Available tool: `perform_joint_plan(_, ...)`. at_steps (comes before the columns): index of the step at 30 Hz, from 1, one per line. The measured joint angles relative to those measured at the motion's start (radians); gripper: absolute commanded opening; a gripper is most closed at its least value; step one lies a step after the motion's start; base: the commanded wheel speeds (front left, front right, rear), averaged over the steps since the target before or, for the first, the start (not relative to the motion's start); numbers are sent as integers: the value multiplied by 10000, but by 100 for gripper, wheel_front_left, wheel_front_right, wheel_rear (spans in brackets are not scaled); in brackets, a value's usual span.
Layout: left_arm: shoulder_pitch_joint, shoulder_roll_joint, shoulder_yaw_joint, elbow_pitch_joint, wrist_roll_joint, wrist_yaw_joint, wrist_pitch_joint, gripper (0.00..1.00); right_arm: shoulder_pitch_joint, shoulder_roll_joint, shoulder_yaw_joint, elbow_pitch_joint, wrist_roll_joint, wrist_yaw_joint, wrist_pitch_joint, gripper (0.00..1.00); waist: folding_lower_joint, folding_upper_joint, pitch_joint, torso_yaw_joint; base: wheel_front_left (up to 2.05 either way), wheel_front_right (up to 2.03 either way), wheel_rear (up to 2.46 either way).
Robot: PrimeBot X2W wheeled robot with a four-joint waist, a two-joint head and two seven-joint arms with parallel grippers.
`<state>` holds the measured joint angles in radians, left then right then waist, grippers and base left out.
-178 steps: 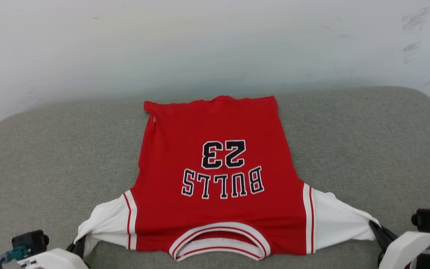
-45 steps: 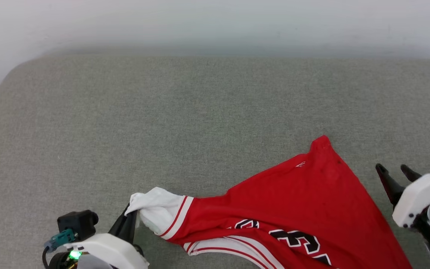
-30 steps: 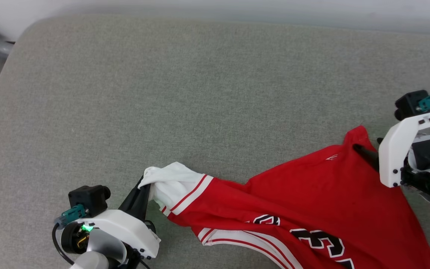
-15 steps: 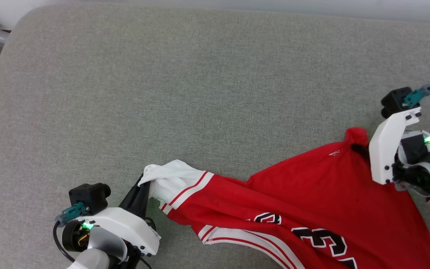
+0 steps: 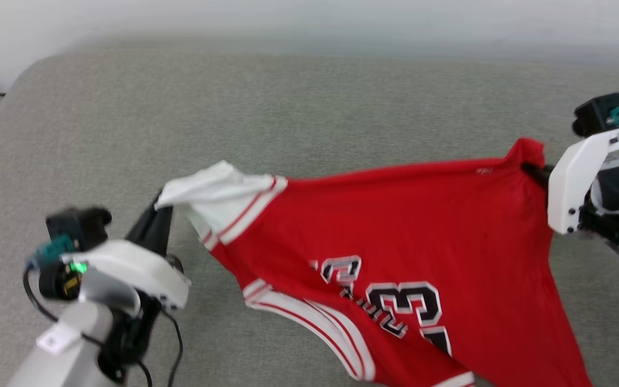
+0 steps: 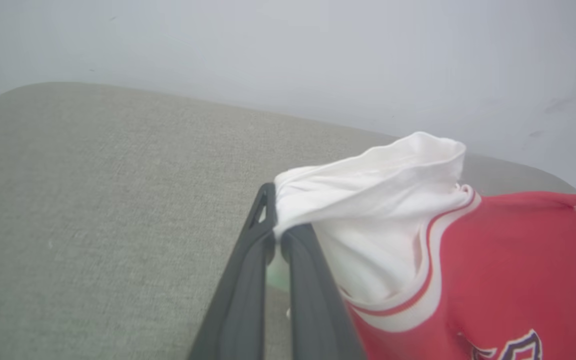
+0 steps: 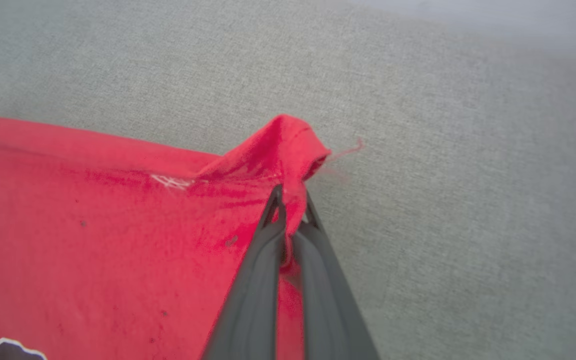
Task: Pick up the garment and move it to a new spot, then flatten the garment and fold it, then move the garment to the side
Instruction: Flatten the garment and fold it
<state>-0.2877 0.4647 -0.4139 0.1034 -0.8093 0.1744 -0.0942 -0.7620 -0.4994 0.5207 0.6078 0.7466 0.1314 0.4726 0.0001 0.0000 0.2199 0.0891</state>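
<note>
The garment [image 5: 395,226], a red jersey with white sleeves and black "23" lettering, hangs stretched between my two grippers above the grey cushion. My left gripper [image 5: 162,207] is shut on the white sleeve [image 6: 368,200], its dark fingers pinching the cloth edge [image 6: 278,227]. My right gripper [image 5: 530,167] is shut on a red hem corner [image 7: 288,145], the cloth bunched between its fingertips. The lower part of the garment drapes down toward the bottom right of the head view, with the striped collar [image 5: 309,322] hanging loose.
A grey fabric cushion [image 5: 309,107] spans the whole work area, with a pale wall [image 6: 318,50] behind it. The cushion's rounded left corner [image 5: 24,75] shows at the upper left, with a grey frame part beyond it.
My right gripper has shut on the red hem corner. Both grippers have risen and lifted the garment's upper edge off the cushion, pulling it taut. The camera has also shifted.
</note>
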Motion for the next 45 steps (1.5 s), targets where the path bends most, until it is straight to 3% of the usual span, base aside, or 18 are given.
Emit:
perform_joint_plan(6, -1948, 334, 36, 619, 305, -249, 596, 0, -779, 378, -700, 715, -382, 2, -608, 0, 0, 0, -276, -502, 0, 0, 0)
perform_joint_plan(14, -5133, 111, 150, 2219, 583, -575, 842, 0, -2706, 871, -1868, 1783, -1501, 6, -1453, 0, 0, 0, -84, -904, 0, 0, 0)
perform_joint_plan(20, -7788, 96, 334, 3799, 947, -953, 587, 0, -4721, 1220, -2729, 2253, -2744, 10, -2228, 0, 0, 0, 396, -1108, 0, 0, 0)
perform_joint_plan(30, -11102, 305, 422, 5651, 1572, -1210, -73, 0, -7430, 1916, -3825, 3198, -4255, 23, -3373, 0, 0, 0, 1292, -1426, 0, 0, 0)
perform_joint_plan(37, -12498, 456, 539, 6205, 1649, -1402, -155, 0, -8699, 2266, -4197, 3659, -4813, 25, -3764, 0, 0, 0, 2318, -1464, 0, 0, 0)
perform_joint_plan(45, -12362, 234, 698, 6920, 1168, -1751, -311, 0, -8701, 2583, -4126, 4278, -4939, 19, -4056, 0, 1, 0, 3370, -1317, 0, 0, 0)
